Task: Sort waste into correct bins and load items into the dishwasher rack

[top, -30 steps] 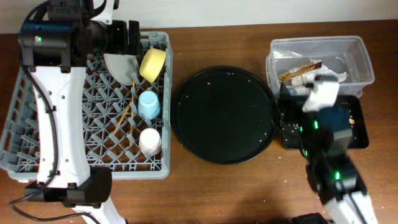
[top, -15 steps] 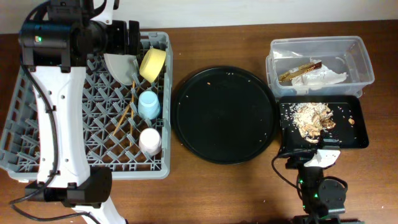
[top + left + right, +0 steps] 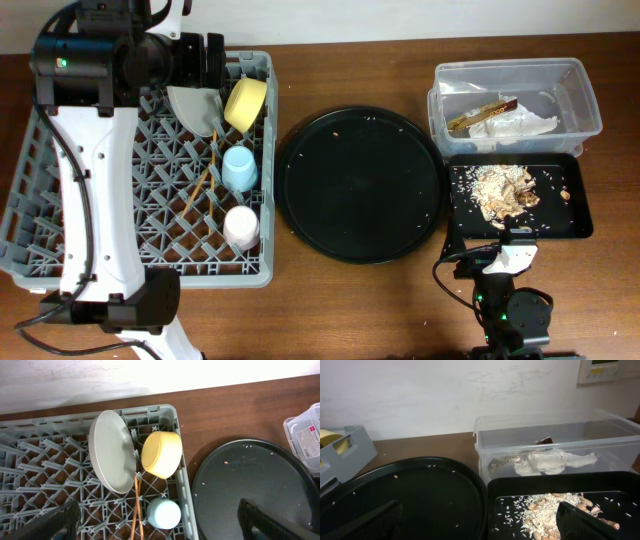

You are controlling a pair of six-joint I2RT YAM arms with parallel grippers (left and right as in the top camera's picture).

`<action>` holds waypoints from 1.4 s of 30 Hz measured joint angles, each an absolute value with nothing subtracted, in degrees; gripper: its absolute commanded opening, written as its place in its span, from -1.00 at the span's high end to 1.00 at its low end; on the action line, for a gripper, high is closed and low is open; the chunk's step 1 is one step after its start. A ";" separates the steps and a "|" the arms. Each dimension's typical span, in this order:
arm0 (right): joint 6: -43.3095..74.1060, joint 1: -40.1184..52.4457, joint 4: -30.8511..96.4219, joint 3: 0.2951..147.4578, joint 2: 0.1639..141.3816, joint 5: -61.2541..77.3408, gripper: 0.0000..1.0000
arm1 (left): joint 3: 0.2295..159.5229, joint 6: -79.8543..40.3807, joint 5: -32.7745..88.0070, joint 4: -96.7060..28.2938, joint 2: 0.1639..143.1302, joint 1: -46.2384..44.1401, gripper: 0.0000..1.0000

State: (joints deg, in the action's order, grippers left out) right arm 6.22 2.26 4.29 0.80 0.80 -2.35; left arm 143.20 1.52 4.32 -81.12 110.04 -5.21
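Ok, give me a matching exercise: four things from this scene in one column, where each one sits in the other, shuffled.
1. yellow bowl
2. crumpled napkins
3. food scraps
4. round black tray

A. in the clear tub
B. on the table itself
C. in the dishwasher rack
D. in the shallow black tray

Pairs: 1-C, 2-A, 3-D, 4-B

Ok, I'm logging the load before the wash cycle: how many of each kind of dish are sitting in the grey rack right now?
Cups: 2 (light-blue cup, pale pink cup)
Bowls: 1 (yellow bowl)
Plates: 1 (plate)
Chopsticks: 1 pair
Total: 5, counting the pair as one
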 measured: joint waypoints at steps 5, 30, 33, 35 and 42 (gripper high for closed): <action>6.17 2.26 4.29 0.80 0.80 -2.22 -0.97 | 143.20 1.52 4.32 -81.14 110.04 -5.21 -0.99; 6.24 2.26 4.32 0.80 0.78 -2.02 -0.97 | 115.68 2.68 1.61 -58.06 96.84 -4.80 -0.99; 6.22 2.26 4.32 0.80 0.75 -2.00 -0.97 | 99.00 3.49 1.50 -47.46 85.12 -2.31 -0.99; 6.20 2.26 4.29 0.80 0.69 -2.00 -0.97 | 84.27 3.70 1.06 -38.35 74.43 0.62 -0.99; 6.20 2.22 4.27 0.78 0.60 -1.83 -0.97 | 45.78 3.75 0.62 -12.49 50.35 2.66 -0.99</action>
